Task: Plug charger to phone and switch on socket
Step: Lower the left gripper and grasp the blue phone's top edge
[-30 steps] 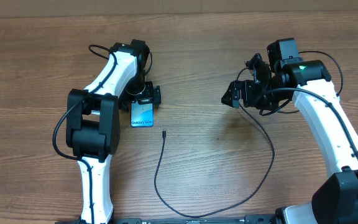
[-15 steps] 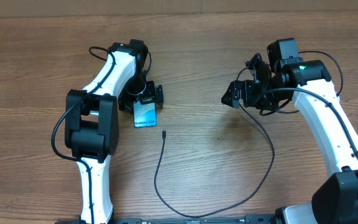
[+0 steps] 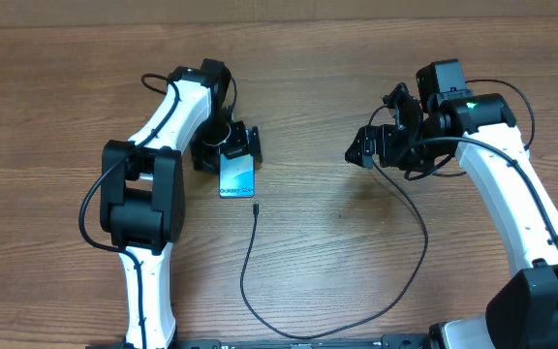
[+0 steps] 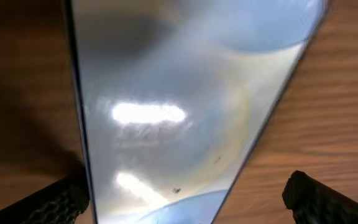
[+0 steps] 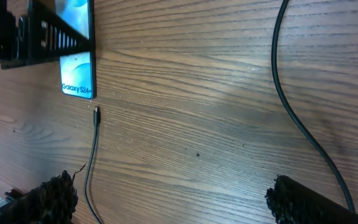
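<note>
While the left end effector (image 3: 229, 149) stands wide over the bench (image 3: 337, 262), it straddles the upper end of the phone (image 3: 239, 176) without clamping it. In the left wrist view one finger sits against the phone's black edge and the other stands clear of the opposite edge. Phone: flat on the wood, screen up, white "Galaxy" band at the end nearer the robot, left of centre. Charger (image 3: 250, 276): thin black cable lying loose on the bench. Its connector tip (image 3: 256, 206) is just beside the phone's lower edge, apart from it. The cable runs from there toward the robot, loops right and climbs to the right arm, where its far end is hidden. Right end effector (image 3: 364, 150): jaws wide, holding nothing, hanging above the bench well apart from the phone. Its wrist view shows the phone (image 5: 78, 82), the tip (image 5: 96, 112) and a cable run on the wood.
</note>
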